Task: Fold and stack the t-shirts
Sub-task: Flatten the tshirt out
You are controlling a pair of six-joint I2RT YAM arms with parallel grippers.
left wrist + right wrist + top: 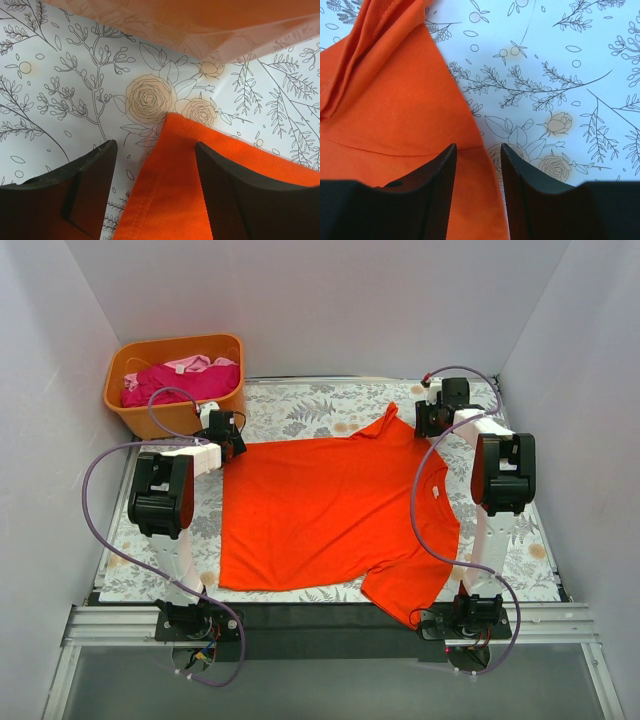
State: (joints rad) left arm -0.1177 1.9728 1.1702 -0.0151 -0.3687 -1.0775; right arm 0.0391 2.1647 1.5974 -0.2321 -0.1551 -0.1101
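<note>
orange-red t-shirt (330, 510): flat on desk (300, 405), long axis left-right, hem at left. left end effector (156, 145): jaws apart, straddling far hem corner. right end effector (478, 146): jaws apart astride far sleeve-side edge. neither clamped.

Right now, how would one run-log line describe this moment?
stage: orange t-shirt spread flat, unfolded | left gripper: open over hem corner | right gripper: open at far sleeve | tub: pink t-shirts inside
</note>
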